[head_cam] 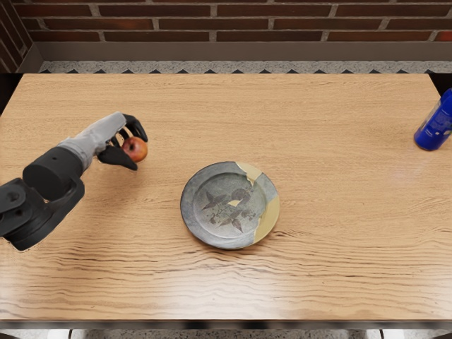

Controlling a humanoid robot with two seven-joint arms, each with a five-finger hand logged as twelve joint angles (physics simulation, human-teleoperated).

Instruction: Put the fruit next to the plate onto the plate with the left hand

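Fingers (135,128) curl round the small round red-and-yellow fruit (135,150), so we call our left robot hand (116,143) clamped on it, at the left side of the light wooden worktop (318,268), apart from the round grey-and-yellow ceramic plate (192,205).

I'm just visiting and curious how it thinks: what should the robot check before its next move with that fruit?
1. Grasp: left hand curled around the apple: ok.
2. Lift: apple raised off the table: cannot tell.
3. Target: plate holds nothing: ok.
4. Path: nothing lies between apple and plate: ok.
5. Clutter: blue bottle stands at the far right, off that path: ok.
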